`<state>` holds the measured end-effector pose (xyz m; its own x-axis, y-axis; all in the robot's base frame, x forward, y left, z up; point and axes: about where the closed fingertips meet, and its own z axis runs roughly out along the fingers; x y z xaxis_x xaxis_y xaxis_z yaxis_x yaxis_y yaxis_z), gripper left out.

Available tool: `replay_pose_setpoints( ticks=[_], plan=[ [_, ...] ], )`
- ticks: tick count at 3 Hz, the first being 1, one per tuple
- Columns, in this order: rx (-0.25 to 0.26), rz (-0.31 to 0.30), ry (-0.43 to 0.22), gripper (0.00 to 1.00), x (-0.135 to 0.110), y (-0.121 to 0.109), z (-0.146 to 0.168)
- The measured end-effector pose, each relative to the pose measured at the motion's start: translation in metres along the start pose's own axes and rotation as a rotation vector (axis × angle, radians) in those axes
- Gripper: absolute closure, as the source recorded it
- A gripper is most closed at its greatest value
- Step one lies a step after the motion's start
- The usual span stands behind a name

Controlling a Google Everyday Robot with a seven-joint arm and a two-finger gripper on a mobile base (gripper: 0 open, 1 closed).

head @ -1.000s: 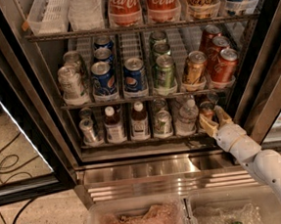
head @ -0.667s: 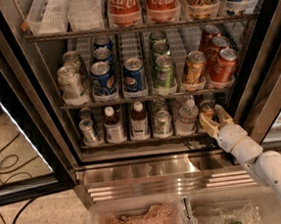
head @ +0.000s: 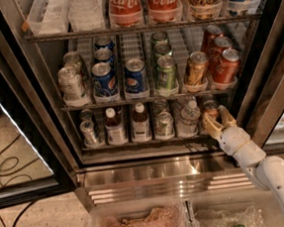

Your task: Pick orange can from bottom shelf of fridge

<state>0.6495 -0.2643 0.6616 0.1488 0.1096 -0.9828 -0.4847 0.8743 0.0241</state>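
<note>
The fridge [head: 152,174] stands open in front of me. On the bottom shelf [head: 144,143] the orange can [head: 210,108] stands in the far-right lane, next to a clear water bottle [head: 187,118]. My gripper [head: 217,121] is at the front of that lane, open. Its left finger is in front of the can's lower part and its right finger is just to the right of the can. Whether the fingers touch the can is unclear. My white arm [head: 266,169] reaches in from the lower right.
The bottom shelf also holds two brown bottles [head: 140,121] and silver cans [head: 90,131]. The rack above holds blue, green, golden [head: 196,70] and red-orange cans [head: 226,66]. The black door frame [head: 270,79] is close on the right. Clear bins [head: 141,222] sit on the floor below; cables [head: 7,167] lie at left.
</note>
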Motion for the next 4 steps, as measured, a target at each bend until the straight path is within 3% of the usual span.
replay_pose_setpoints(
  ticks=[1, 3, 4],
  plan=[
    [0.003, 0.007, -0.040, 1.00, -0.008, 0.003, -0.002],
    [0.010, 0.010, -0.020, 1.00, -0.003, 0.003, -0.002],
    [-0.013, 0.005, -0.051, 1.00, -0.003, 0.000, 0.023]
  ],
)
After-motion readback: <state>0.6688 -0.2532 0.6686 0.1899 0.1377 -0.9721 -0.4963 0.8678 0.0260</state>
